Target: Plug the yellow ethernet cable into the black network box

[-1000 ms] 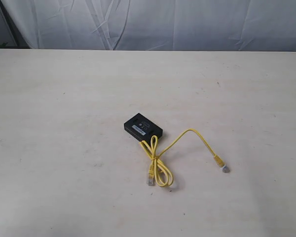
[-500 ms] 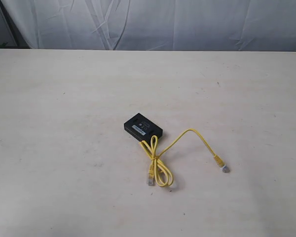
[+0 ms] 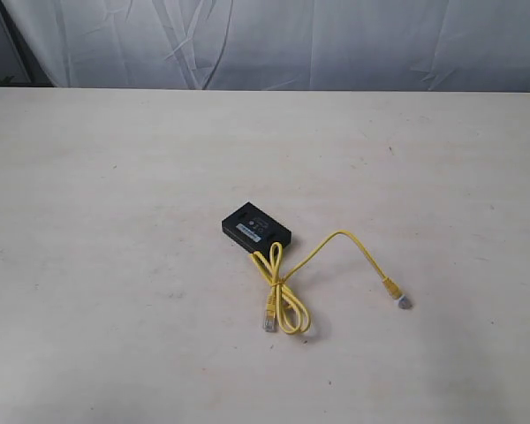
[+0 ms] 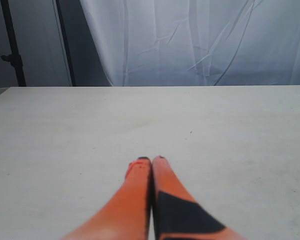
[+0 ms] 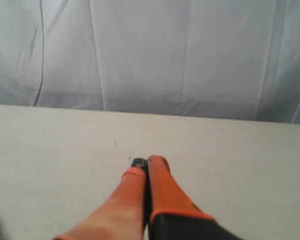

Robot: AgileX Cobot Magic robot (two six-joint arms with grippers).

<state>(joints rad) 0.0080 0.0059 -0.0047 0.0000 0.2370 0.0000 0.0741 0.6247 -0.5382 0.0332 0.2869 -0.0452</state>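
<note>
Yellow ethernet cable [image 3: 287, 281] lies nearest on the table [image 3: 115, 177], loosely knotted, one plug [image 3: 270, 320] by the loops and the other plug [image 3: 397, 294] flung out to the right. It looks light and floppy, so the stiff boot behind a plug seems the place to pinch. Just beyond, touching the loops, sits the black network box [image 3: 256, 227]. Neither arm reaches it: left gripper [image 4: 151, 161] and right gripper [image 5: 144, 162] both hang pressed together, empty, over bare tabletop.

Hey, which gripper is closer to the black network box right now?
Cannot tell. Neither shows in the exterior view, where the black network box lies centrally; the left gripper and right gripper, both shut, face bare table.
</note>
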